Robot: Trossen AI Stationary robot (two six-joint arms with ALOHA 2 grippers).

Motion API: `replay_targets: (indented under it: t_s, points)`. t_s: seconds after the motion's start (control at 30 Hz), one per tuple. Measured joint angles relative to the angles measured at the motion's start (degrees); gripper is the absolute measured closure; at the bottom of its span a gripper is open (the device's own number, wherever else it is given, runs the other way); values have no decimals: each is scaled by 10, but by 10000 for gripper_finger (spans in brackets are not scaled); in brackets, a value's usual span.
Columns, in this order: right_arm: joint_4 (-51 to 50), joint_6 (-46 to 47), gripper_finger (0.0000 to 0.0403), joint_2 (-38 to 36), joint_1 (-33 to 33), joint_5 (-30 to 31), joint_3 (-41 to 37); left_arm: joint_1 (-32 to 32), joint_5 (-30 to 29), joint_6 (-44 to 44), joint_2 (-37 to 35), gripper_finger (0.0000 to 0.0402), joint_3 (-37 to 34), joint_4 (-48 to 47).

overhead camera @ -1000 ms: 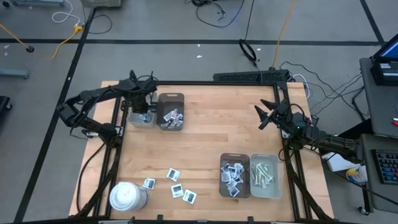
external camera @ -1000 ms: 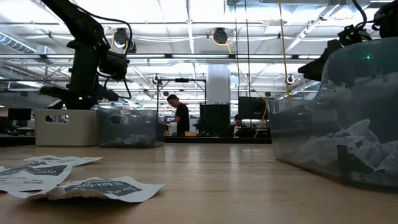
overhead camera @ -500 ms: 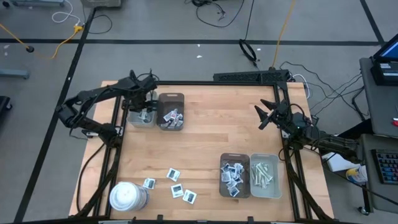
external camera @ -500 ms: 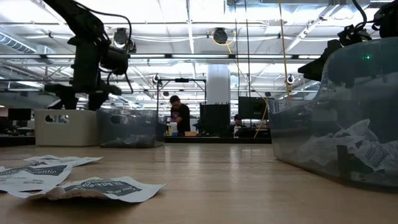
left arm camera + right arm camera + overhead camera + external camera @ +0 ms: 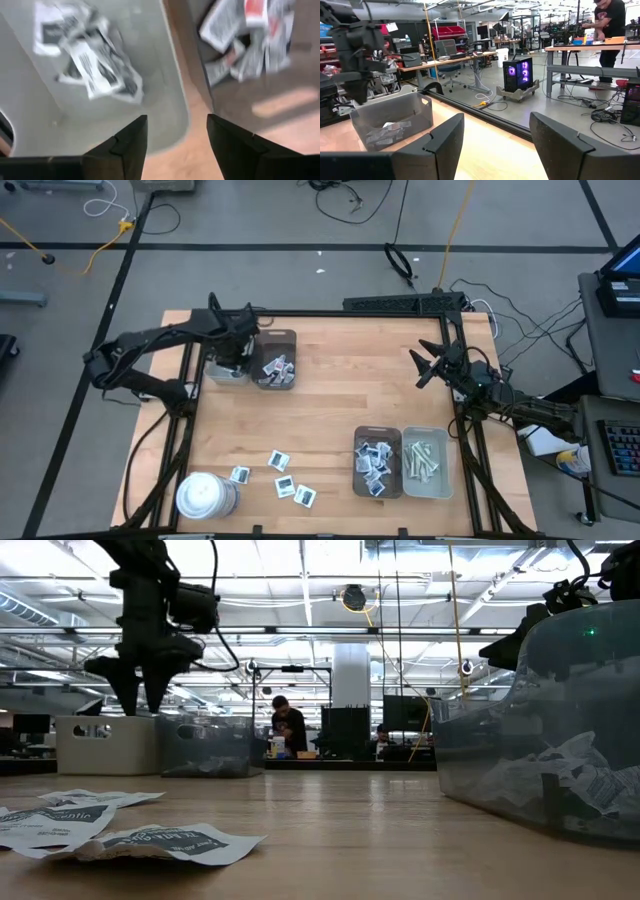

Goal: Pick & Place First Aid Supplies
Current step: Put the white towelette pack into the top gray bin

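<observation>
The first aid supplies are small white packets with dark print. Some lie loose [image 5: 284,478] flat on the near table. Others lie in the pale tray [image 5: 90,65] and in the dark tray [image 5: 275,365] at the far left. More fill the brown tray [image 5: 375,460] at the near right, with pale strips [image 5: 423,460] in the grey tray beside it. My left gripper [image 5: 175,135] hangs open, pointing down, over the pale tray's right-hand rim [image 5: 228,370], clear of it [image 5: 140,690]. My right gripper [image 5: 495,135] waits open and level at the table's right edge [image 5: 425,365].
A large white cylinder [image 5: 207,495] stands at the near left corner, beside the loose packets. A black frame [image 5: 330,314] runs around the table's edges. The middle of the wooden table [image 5: 340,390] is bare. People stand at benches [image 5: 290,730] far behind the table.
My left gripper has opened above the pale tray, then risen and shifted a little toward the dark tray on its right, turning slightly. The right arm has kept still.
</observation>
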Motion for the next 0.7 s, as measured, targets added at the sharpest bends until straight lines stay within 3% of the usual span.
replay_targets:
  t_s: [0.37, 0.7]
  points:
    - [0, 0, 181, 0, 0, 0, 0, -128, 8, 4, -19, 202, 0, -37]
    - [0, 0, 183, 0, 0, 0, 0, -275, 10, -90, 6, 204, 1, -10]
